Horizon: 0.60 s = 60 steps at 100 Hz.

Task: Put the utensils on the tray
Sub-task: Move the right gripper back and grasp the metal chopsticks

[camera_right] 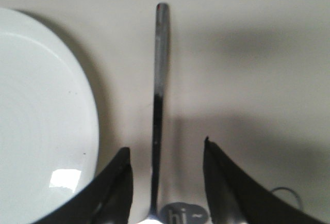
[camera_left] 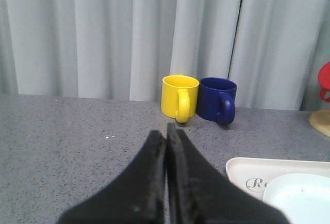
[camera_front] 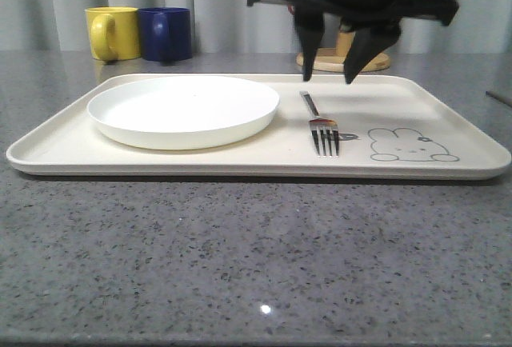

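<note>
A silver fork (camera_front: pixel 321 124) lies flat on the cream tray (camera_front: pixel 448 115), tines toward the front, just right of the round white plate (camera_front: pixel 183 109) and left of the rabbit drawing (camera_front: pixel 411 145). My right gripper (camera_front: pixel 330 71) hangs open a little above the fork's handle end, holding nothing. From the right wrist, the fork handle (camera_right: pixel 159 90) runs between the spread fingers (camera_right: pixel 226 182) of that gripper (camera_right: pixel 166 152), apart from both. My left gripper (camera_left: pixel 166 133) is shut with nothing in it, over bare grey table left of the tray corner (camera_left: pixel 242 170).
A yellow mug (camera_front: pixel 111 32) and a dark blue mug (camera_front: pixel 166 33) stand at the back left, behind the tray. A wooden stand (camera_front: pixel 346 59) with a red object sits at the back behind my right gripper. Grey speckled table (camera_front: pixel 240 259) stretches in front of the tray.
</note>
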Available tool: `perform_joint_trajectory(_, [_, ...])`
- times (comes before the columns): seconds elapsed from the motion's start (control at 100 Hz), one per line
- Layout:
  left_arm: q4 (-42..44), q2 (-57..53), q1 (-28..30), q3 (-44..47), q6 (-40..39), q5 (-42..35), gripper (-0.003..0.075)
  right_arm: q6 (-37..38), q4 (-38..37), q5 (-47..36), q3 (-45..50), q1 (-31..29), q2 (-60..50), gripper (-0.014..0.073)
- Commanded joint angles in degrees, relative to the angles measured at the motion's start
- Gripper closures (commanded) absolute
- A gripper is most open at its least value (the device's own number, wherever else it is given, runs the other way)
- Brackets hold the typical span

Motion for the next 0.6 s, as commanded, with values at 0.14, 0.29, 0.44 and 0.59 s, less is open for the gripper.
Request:
perform_joint_trajectory(0.14, [-0.5, 0.1, -0.6, -1.6, 0.0, -4.1, 0.0738, -13.1, 2.0, 2.7, -2.1, -8.0, -9.1, 0.0251])
perform_joint_trajectory(0.29, [-0.5, 0.1, -0.6, -1.6, 0.0, -4.1, 0.0738, -21.0, 4.6, 4.6, -2.1, -16.1, -10.2, 0.0251])
perform_joint_trajectory(0.44, [-0.5, 0.1, -0.6, -1.6, 0.0, -4.1, 0.0738, -25.9, 6.5, 4.9, -1.1, -23.3, -9.8, 0.0251])
perform_joint_trajectory(0.59, [-0.5, 0.1, -0.6, -1.6, 0.0, -4.1, 0.0738, -31.3, 8.9, 3.0, 0.8, -28.8, -9.6, 0.0251])
